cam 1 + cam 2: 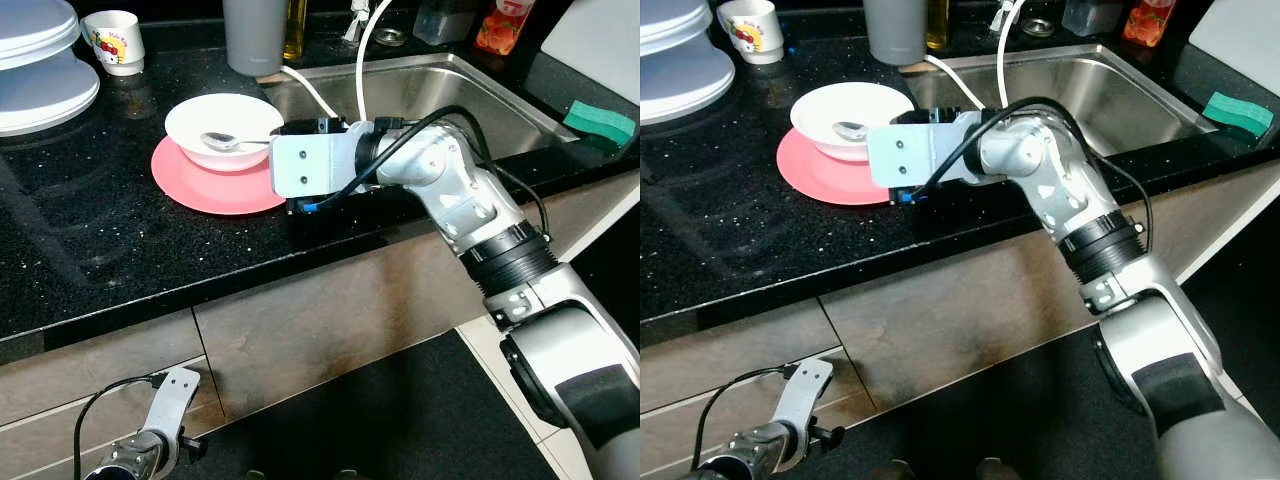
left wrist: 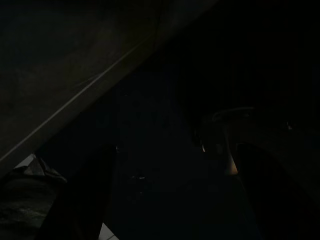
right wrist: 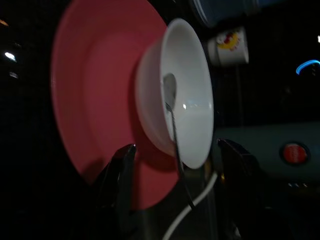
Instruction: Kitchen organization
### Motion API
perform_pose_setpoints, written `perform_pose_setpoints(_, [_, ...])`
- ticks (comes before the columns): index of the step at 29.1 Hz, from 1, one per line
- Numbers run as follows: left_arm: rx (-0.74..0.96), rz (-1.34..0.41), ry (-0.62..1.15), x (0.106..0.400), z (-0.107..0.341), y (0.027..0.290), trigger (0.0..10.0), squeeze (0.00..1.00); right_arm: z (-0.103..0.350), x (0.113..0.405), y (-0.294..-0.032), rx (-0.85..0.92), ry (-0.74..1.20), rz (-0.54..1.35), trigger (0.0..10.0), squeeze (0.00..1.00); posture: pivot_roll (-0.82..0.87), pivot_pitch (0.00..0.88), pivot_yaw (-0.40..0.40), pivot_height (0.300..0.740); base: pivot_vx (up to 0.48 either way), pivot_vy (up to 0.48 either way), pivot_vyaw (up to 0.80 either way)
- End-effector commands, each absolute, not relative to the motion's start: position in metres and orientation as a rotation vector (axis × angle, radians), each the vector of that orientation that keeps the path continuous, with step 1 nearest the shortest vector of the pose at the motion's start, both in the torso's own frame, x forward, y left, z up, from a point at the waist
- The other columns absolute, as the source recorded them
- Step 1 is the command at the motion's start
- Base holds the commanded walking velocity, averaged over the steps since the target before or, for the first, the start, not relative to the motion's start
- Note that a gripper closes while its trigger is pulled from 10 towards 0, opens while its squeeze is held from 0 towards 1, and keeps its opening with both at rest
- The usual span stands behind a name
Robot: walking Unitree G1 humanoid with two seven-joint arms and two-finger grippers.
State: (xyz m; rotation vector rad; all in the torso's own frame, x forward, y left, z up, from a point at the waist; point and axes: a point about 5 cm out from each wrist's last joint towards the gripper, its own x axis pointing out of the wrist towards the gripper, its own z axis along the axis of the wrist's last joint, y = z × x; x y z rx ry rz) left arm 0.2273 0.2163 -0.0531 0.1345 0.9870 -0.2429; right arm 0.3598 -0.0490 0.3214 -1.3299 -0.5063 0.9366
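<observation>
You have the right gripper point(image 3: 175, 165) reaching leftwards above the black speckled stone countertop point(image 1: 90, 250), at the right side of the round pink plate point(image 1: 215, 185). In the right wrist view its two black fingers point(image 3: 122, 170) stand spread apart, one on each side of the shallow white bowl point(image 1: 225, 125), with the bowl rim and the handle of the metal spoon point(image 1: 225, 142) between them; contact with either is not visible (the frame is dim and slightly blurred). The bowl sits on the pink plate, and the spoon lies inside the bowl with its handle pointing towards the gripper.

The plate stands just beside the left rim of the stainless steel sink point(image 1: 450, 95). A white cable point(image 1: 362, 60) runs down past the sink's back edge. A grey cylindrical tumbler point(image 1: 255, 35) stands behind the bowl; a small white printed cup point(image 1: 115, 42) sits further to the left, near a stack of large white plates point(image 1: 40, 70) at the counter's far left. A green sponge point(image 1: 598, 122) rests on the counter to the right of the sink, and a bottle with an orange label point(image 1: 502, 25) stands at the back.

Your left gripper point(image 2: 170, 195) hangs low in front of the brown wood-grain cabinet fronts point(image 1: 330, 320); its wrist view is very dark, yet the two fingers read as set apart
</observation>
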Motion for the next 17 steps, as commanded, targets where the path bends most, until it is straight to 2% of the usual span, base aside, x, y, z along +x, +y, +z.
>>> perform_pose_setpoints(1, [0.125, -0.255, 1.011, 0.2205, -0.0586, 0.2109, 10.0, 0.0, 0.3264, 0.3615, -0.0474, -1.349, -0.524, 0.902, 10.0, 0.0, -0.01, 0.137, -0.078, 0.74, 0.0, 0.0, 0.0])
perform_pose_setpoints(10, [0.123, -0.254, 1.011, 0.2203, -0.0589, 0.2103, 10.0, 0.0, 0.3248, 0.3629, -0.0441, -1.375, -0.52, 0.892, 10.0, 0.0, -0.01, 0.143, -0.082, 0.74, 0.0, 0.0, 0.0])
perform_pose_setpoints(11, [0.122, -0.253, 1.011, 0.2203, -0.0589, 0.2101, 10.0, 0.0, 0.3225, 0.3639, -0.0433, -1.383, -0.512, 0.893, 9.0, 0.0, -0.01, 0.144, -0.083, 0.74, 0.0, 0.0, 0.0])
perform_pose_setpoints(12, [0.121, -0.253, 1.011, 0.2203, -0.0589, 0.2101, 10.0, 0.0, 0.3213, 0.3643, -0.043, -1.388, -0.506, 0.896, 0.0, 0.0, -0.01, 0.146, -0.084, 0.74, 0.0, 0.0, 0.0])
perform_pose_setpoints(17, [0.121, -0.253, 1.011, 0.2202, -0.059, 0.2099, 10.0, 0.0, 0.3188, 0.3657, -0.0428, -1.409, -0.489, 0.899, 0.0, 0.0, -0.01, 0.147, -0.084, 0.74, 0.0, 0.0, 0.0])
